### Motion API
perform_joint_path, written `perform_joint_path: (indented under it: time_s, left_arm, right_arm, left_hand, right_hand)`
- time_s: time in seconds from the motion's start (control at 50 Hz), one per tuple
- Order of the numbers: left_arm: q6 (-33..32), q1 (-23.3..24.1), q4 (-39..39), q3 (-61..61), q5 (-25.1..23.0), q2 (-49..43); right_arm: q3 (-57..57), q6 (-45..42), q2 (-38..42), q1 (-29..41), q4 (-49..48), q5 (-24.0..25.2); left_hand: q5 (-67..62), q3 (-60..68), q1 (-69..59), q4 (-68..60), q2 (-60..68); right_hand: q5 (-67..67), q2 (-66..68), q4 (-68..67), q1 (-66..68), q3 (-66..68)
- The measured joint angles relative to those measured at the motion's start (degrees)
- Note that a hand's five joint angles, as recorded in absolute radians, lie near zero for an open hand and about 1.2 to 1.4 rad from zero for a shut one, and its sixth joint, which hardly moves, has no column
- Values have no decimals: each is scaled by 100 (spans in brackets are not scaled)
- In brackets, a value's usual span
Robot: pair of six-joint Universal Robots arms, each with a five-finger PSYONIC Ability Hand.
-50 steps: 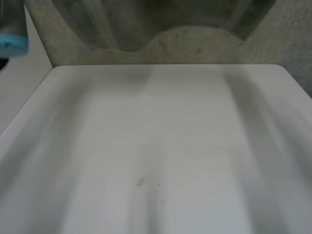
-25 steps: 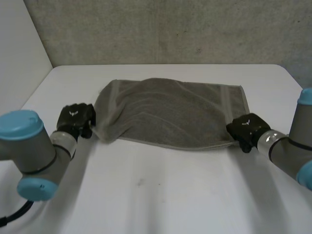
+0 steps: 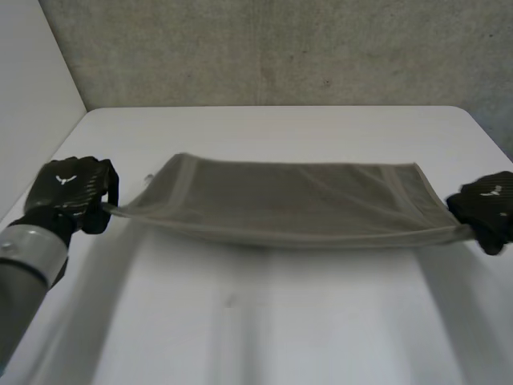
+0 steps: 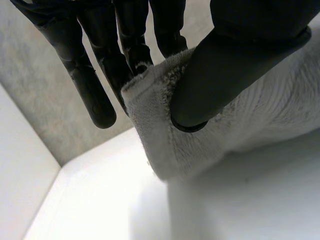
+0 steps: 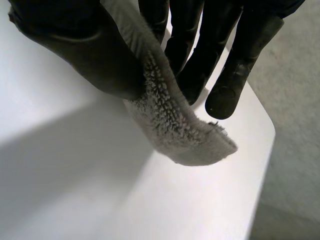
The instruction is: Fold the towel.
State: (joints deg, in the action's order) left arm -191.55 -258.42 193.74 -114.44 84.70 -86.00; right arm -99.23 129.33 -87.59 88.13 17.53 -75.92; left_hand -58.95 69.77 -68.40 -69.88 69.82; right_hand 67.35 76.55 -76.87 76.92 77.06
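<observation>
Head view: towel (image 3: pixel 288 200) now pulled taut across mid-frame, its near edge apparently raised off the white table (image 3: pixel 264 321). Half a second back it lay slack. Left hand (image 3: pixel 70 192) is out at frame left and right hand (image 3: pixel 487 210) at frame right, each pinching a near corner between thumb and fingers. Cloth is flattened and likely ready for the first fold.

A second ago the towel (image 3: pixel 288 200) hung high at 12 o'clock; half a second back it lay slumped and bunched on the desk (image 3: pixel 264 321). Now it is drawn flat and taut. The left hand (image 3: pixel 68 192) has swung out toward 9 o'clock, the right hand (image 3: pixel 487 210) toward 3 o'clock.
</observation>
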Motion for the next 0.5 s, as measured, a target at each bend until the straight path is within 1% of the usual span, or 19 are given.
perform_joint_path:
  time_s: [0.08, 0.12, 0.22, 0.34, 0.38, 0.46, 0.48, 0.5]
  left_arm:
    - [-323, -37, -349, -317, -451, 713]
    - [-417, -40, -407, -415, -619, 845]
    - [-545, -47, -388, -494, -861, 720]
    - [-584, -51, -205, -124, -907, -365]
    - [-583, -45, -167, 248, -888, -993]
    - [-592, -28, -183, 852, -855, -1754]
    - [-607, -14, -208, 1208, -823, -2100]
    - [-613, -8, -217, 1318, -811, -2194]
  right_arm:
    - [-4, -874, -426, -437, 647, 14]
    - [31, -1183, -500, -564, 799, 14]
    - [151, -1524, -389, -698, 882, 10]
    - [425, -1559, 501, -626, 637, -131]
    - [616, -1542, 987, -505, 528, -275]
    - [936, -1520, 1527, -291, 459, -468]
    - [1217, -1499, 1850, -118, 434, -591]
    - [1316, -1487, 1935, -66, 431, -631]
  left_hand:
    - [0, 0, -4, 1, 0]
    - [0, 0, -5, 0, 0]
    - [0, 0, -10, 1, 0]
    - [-2, 0, -28, 1, 0]
    - [-5, 0, -29, 0, 0]
    - [-25, 0, -29, 0, 0]
    - [-25, 0, -29, 0, 0]
    - [-25, 0, -29, 0, 0]
  right_hand:
    - [0, 0, 0, 0, 0]
    - [0, 0, 0, 0, 0]
    - [0, 0, 0, 0, 0]
    - [2, 0, 0, 0, 0]
    - [41, 0, 0, 0, 1]
    - [66, 0, 0, 0, 2]
    - [77, 0, 0, 0, 2]
    - [81, 0, 0, 0, 2]
